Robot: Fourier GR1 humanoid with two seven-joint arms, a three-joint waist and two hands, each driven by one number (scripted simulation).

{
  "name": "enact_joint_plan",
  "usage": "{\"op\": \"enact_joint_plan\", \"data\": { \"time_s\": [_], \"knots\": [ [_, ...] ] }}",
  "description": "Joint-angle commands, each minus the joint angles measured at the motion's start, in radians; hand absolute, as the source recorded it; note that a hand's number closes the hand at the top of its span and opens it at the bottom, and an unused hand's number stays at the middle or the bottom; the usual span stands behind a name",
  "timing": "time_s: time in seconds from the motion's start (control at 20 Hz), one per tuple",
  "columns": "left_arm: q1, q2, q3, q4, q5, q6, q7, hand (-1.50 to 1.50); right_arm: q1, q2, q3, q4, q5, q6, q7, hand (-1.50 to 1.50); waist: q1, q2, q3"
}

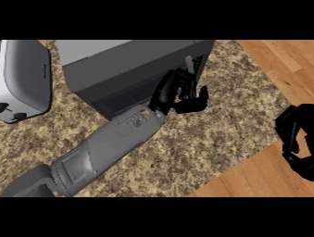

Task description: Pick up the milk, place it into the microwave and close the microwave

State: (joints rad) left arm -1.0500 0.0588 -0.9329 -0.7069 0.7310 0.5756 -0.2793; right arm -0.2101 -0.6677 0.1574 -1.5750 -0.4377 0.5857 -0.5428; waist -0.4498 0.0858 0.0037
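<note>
- The left hand [179,95] is reaching up from the lower left on its grey forearm [108,148] and is showing just right of the view's centre, against the front of the microwave [135,69].
- Its fingers are curling inward, with the thumb sticking out toward 3 o'clock, and the fingertips are lying at the microwave's right front edge; whether they are closing round anything cannot be told, since nothing is showing between them.
- The right hand [308,141] is sitting at the 4 o'clock edge of the view, over the wooden floor [282,60], well apart from the microwave; its fingers are bending round in a loose curl and are holding nothing.
- The microwave is occupying the 12 o'clock part of the view as a dark grey box with a lighter top strip along its far edge; its long axis is running from 9 o'clock to 3 o'clock, and its front face is turning toward 6 o'clock, slightly toward 5.
- The milk is not showing anywhere, so where it is lying cannot be told.
- A silver toaster [12,78] is standing at 9 to 10 o'clock, just beside the microwave's left side, its long axis running from 12 to 6 o'clock.
- Both appliances are resting on the speckled stone counter [186,152], which is ending in a slanted edge toward 4 o'clock.
</note>
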Motion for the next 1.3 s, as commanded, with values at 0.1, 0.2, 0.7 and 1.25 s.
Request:
{"op": "enact_joint_plan", "data": {
  "time_s": [0.1,0.2,0.7,1.25],
  "knots": [
    [-0.086,-0.056,-0.001,0.004,0.008,0.002,-0.012,1.5,-0.006,0.001,0.043,-0.063,-0.008,0.064,-0.028,1.5,-0.033,0.001,0.002],
    [-0.089,-0.056,0.002,0.004,0.013,0.015,-0.02,1.5,-0.001,-0.004,0.048,-0.079,-0.012,0.063,-0.022,1.5,-0.039,-0.001,0.003],
    [-0.073,-0.055,-0.003,0.003,0.033,0.065,-0.051,1.5,0.011,-0.001,0.092,-0.168,-0.027,0.046,0.015,1.5,-0.067,0.003,0.002],
    [0.069,-0.058,0.261,-0.041,0.34,0.023,0.006,1.5,0.116,-0.009,0.232,-0.247,-0.042,0.071,0.108,1.5,0.027,0.021,-0.016]
  ]
}}
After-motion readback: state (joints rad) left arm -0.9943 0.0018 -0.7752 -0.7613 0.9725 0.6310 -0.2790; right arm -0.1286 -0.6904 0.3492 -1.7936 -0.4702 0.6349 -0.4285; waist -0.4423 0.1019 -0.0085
